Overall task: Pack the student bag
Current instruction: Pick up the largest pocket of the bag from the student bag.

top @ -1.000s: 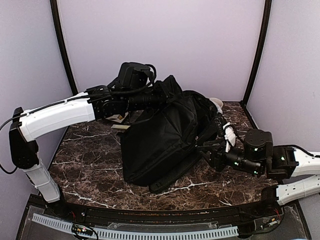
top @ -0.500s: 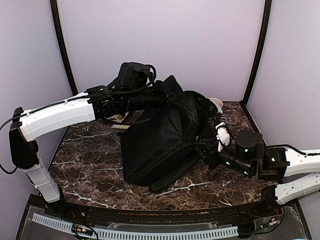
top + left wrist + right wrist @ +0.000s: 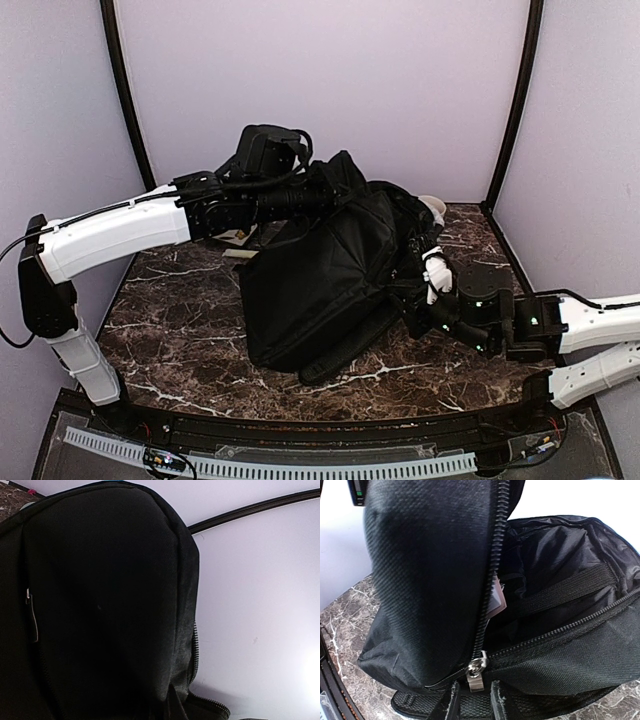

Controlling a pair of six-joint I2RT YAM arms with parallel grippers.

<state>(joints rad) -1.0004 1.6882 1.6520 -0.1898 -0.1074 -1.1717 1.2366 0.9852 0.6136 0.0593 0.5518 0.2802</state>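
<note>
The black student bag [image 3: 320, 280] stands propped in the middle of the marble table, its main zipper open. My left gripper [image 3: 318, 196] is at the bag's top and holds the upper flap up; its wrist view shows the black fabric [image 3: 100, 605] and a run of zipper teeth [image 3: 194, 650], with the fingers hidden. My right gripper [image 3: 418, 300] is at the bag's right side. In the right wrist view it [image 3: 473, 705] is slightly open, with the metal zipper pull [image 3: 476, 674] hanging just above its fingertips [image 3: 451, 705]. The open compartment [image 3: 555, 565] shows dark lining.
A white object [image 3: 435, 208] lies behind the bag at the back right. A flat tan item [image 3: 238, 240] lies behind the bag on the left. A pale tag [image 3: 496, 597] sits inside the zipper opening. Bare marble table [image 3: 170, 320] lies left of the bag.
My right arm has moved left toward the bag, bringing its gripper up to the zipper side. The left arm and the bag have stayed as they were.
</note>
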